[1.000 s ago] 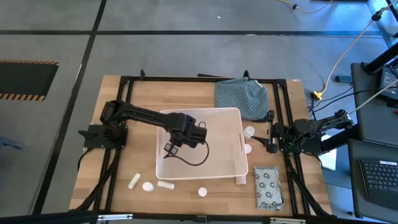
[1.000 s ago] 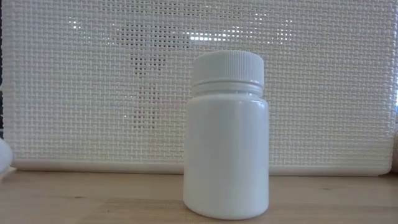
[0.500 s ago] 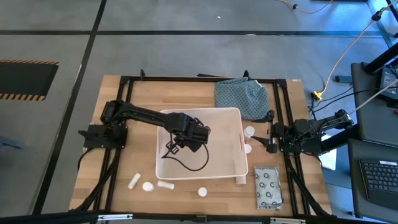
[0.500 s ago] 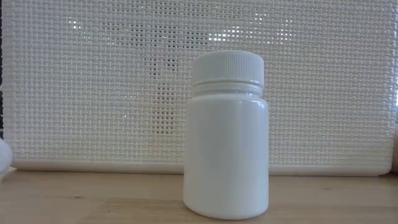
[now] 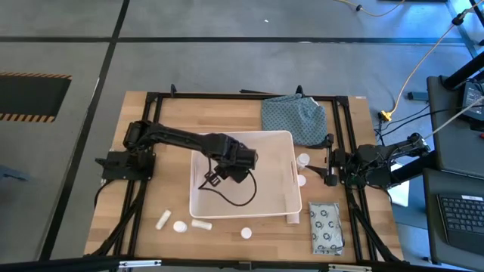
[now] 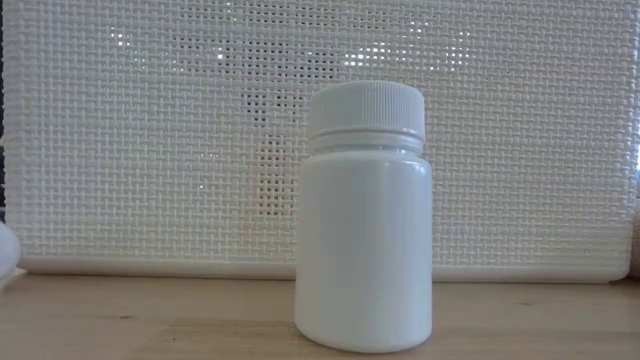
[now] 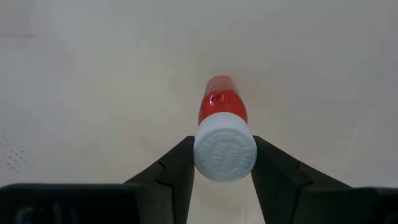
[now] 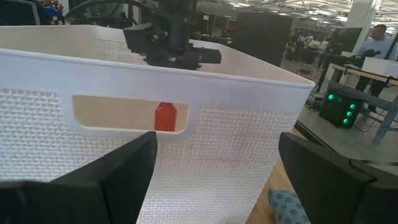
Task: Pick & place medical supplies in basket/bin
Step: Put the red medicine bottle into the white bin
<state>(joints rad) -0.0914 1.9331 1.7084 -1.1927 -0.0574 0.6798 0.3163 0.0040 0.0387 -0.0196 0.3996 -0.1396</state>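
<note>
Wooden slats make up the bench (image 5: 151, 151), framed by dark rails, with grey floor beyond. At its middle sits the white tub (image 5: 283, 170), a large rectangular bin with perforated walls and slot handles. The left gripper (image 5: 215, 175) hangs inside the tub, its two dark fingers (image 7: 177, 171) pressed against the white cap end of the small red bottle (image 7: 222, 106), which lies between them over the tub's pale floor. Through the slot handle the right wrist view catches the same red bottle (image 8: 165, 117) low inside the tub, under the left arm.

That bottle looks like light, rigid plastic: smooth-sided and round, so it would likely roll once let go and could slip if pinched on the curved body. The ribbed cap gives the better bite, and that is where the fingers sit.

The right gripper (image 5: 327, 168) waits at the right side of the bench, just outside the tub, with its jaws wide apart and nothing between them. Two white bottles (image 5: 302, 160) stand near it. Along the near edge lie a white tube (image 5: 162, 220), further bottles and tubes, and one upright white bottle (image 6: 363, 215) close to the low camera. A flat packet with ring print (image 5: 326, 227) rests at the near right corner; being thin and limp, it would probably need taking by an edge. A blue-green patterned cloth (image 5: 293, 117) sits at the far side.
</note>
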